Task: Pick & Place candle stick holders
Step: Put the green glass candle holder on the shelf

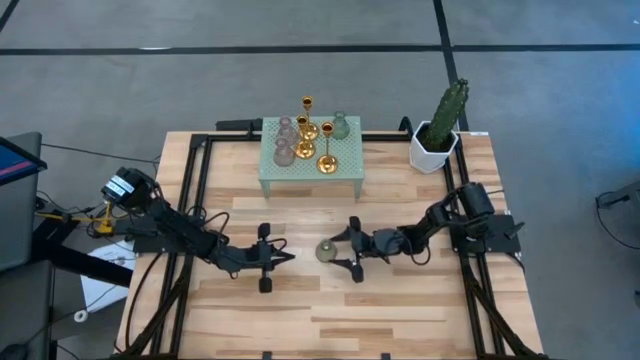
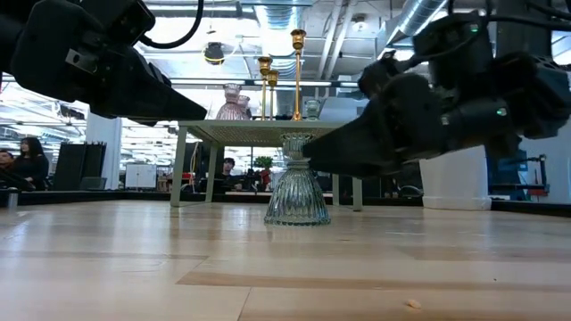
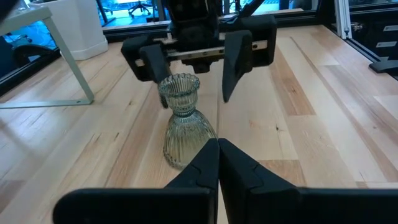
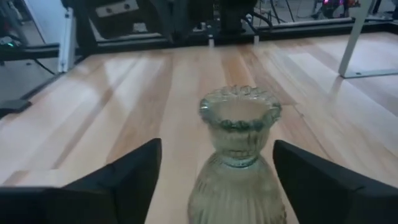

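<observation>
A sage green, ribbed, bell-shaped candle stick holder stands upright on its wide base on the table's middle; it also shows in the low view. My right gripper is open and level. Its fingers stand on either side of the holder's neck, and a gap shows on each side. My left gripper is shut and empty. It points at the holder from the table's left, a short way off.
A mint green perforated stand at the table's far middle carries three gold holders, pink holders and another green one. A cactus in a white pot stands at the far right. Bare wood lies toward the near edge.
</observation>
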You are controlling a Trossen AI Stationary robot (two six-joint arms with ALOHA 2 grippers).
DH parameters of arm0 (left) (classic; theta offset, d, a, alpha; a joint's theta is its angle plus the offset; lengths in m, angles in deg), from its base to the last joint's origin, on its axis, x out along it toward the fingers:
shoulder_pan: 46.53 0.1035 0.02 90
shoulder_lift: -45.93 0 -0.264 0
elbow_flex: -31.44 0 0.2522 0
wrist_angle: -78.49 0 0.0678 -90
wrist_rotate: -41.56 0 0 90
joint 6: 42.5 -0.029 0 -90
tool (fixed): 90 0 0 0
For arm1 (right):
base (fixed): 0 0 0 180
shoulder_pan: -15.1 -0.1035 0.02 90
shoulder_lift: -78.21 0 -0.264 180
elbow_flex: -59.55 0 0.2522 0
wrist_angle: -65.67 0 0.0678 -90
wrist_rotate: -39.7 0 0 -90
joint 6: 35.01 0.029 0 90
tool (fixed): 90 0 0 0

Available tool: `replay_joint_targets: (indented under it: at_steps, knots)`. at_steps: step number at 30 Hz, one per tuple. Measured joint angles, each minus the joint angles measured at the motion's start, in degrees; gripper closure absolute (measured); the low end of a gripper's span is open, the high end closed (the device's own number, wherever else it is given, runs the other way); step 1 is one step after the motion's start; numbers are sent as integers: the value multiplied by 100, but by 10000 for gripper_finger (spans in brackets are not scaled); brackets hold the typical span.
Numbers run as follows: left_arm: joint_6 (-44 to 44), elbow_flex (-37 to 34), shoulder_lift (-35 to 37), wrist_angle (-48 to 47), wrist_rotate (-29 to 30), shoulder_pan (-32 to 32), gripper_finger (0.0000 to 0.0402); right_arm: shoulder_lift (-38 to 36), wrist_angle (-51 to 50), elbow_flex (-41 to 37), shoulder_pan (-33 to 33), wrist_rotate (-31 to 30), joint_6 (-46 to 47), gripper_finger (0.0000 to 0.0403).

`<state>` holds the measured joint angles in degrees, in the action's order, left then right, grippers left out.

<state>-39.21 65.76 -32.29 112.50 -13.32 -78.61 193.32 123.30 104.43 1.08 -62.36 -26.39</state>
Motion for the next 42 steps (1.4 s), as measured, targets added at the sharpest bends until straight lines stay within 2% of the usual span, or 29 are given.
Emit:
replay_joint_targets:
  at_steps: [6, 12, 20, 30, 36, 42]
  knots:
    - [2, 0, 0, 0, -46, 0, 398, 0, -972, 569, 107, 2, -12, 79]
    - [2, 0, 0, 2, -103, 0, 396, 0, -1521, 924, 142, 15, -17, 86]
    - [2, 0, 0, 1, -104, -1, 396, 0, -1525, 925, 144, 17, -15, 148]
    - [2, 0, 0, 2, -105, -1, 396, -2, -1509, 927, 144, 20, -16, 283]
    - [2, -1, 0, 1, -105, -1, 398, -171, -1606, 922, 136, 17, -15, 285]
    - [2, -2, 0, 1, -105, -2, 396, -1024, -2471, 902, 210, -6, -162, 285]
